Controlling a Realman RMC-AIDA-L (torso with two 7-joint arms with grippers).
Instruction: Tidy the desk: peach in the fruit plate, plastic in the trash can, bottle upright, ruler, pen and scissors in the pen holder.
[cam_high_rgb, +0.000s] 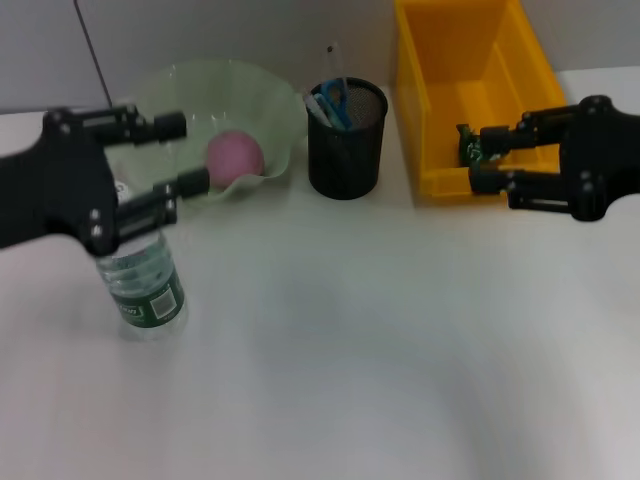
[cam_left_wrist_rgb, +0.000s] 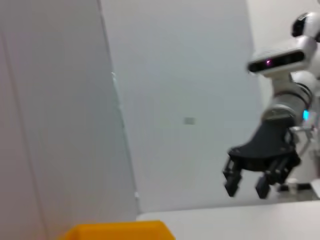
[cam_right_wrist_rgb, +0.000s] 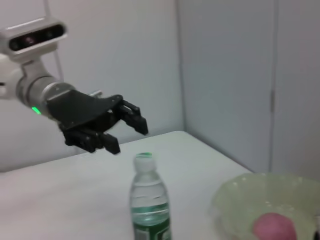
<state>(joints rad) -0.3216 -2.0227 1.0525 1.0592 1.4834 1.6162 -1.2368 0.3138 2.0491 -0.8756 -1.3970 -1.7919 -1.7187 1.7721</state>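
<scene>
White desk (cam_high_rgb: 330, 380): carries every item; the pen holder serves as the reference landmark below.

Yellow trash can (cam_high_rgb: 470, 90): an open bin standing just to the right of the pen holder, at the back of the desk. A small green and dark item (cam_high_rgb: 468, 148) lies inside against its front wall; what it is cannot be told.

Fruit plate (cam_high_rgb: 250, 100): a pale green, wavy-rimmed bowl just to the left of the pen holder, its rim close to the holder's side. The peach (cam_high_rgb: 235, 155), pink, rests inside it on the side nearer the pen holder.

Left claw (cam_high_rgb: 170, 155): black, held above the desk to the left of the pen holder, over the near edge of the fruit plate and directly above the bottle; its fingers stand apart and hold nothing. The right wrist view shows it hanging clear above the bottle cap.

Right claw (cam_high_rgb: 482, 158): black, to the right of the pen holder, at the front wall of the trash can; its fingers are spread and grip nothing.

Pen holder (cam_high_rgb: 346, 140): a black mesh cup, upright, with blue-handled scissors (cam_high_rgb: 335, 100) and other thin items standing in it.

Bottle (cam_high_rgb: 145, 285): clear plastic with a green label, upright on the desk, well to the left of and nearer than the pen holder.
</scene>
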